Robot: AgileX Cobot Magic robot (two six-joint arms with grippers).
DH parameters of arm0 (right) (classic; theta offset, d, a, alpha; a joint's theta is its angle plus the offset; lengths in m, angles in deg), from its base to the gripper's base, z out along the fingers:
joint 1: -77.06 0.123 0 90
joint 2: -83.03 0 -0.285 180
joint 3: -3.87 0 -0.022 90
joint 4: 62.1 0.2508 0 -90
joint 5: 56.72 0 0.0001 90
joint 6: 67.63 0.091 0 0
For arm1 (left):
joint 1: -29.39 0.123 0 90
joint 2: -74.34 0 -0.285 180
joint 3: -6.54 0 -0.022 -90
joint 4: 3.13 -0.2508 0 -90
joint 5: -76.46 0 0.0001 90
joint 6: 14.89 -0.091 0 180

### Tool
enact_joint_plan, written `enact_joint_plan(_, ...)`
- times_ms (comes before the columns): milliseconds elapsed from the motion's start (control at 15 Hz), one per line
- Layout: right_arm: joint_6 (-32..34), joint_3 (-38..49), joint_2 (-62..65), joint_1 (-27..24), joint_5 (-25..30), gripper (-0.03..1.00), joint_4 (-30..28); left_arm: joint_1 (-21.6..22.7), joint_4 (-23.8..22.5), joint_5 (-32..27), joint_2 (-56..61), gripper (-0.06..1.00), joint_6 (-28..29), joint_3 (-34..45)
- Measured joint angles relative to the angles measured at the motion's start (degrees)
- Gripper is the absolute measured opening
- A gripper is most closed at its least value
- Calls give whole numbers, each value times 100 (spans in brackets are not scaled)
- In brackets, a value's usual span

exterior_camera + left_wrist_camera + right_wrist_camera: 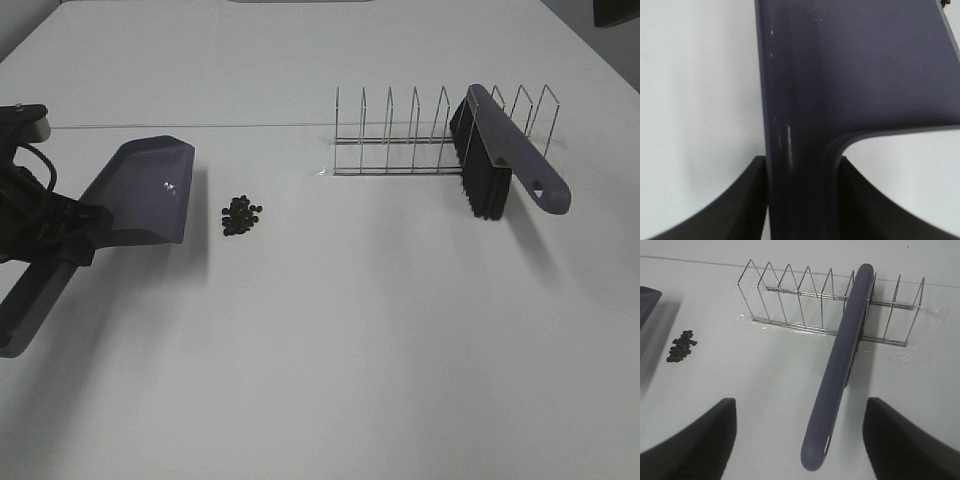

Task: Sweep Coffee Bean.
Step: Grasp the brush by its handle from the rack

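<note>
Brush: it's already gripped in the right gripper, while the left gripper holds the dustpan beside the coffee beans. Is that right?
Not quite. The right wrist view shows the brush resting in the wire rack, the right gripper open and not touching it. The left gripper does hold the dustpan beside the coffee beans.

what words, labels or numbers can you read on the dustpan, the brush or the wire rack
None: no view shows any readable text.
The dustpan, the brush and the wire rack carry no print, label, brand or number; the pale specks on the dustpan look like glints, not letters.
</note>
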Motion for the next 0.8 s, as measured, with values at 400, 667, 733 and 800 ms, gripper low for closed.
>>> enact_joint_plan(400,1060,-1381,-1908,0,693,68,-166,0,0,6,0,38,0,0)
enact_joint_plan(667,1891,-2469,-3048,607,1186,68,-1616,0,23,109,0,38,0,0)
enact_joint_plan(733,2212,-2767,-3272,745,1295,68,-1942,0,23,109,0,38,0,0)
enact_joint_plan(800,2292,-2928,-3392,796,1329,68,-2023,0,23,109,0,38,0,0)
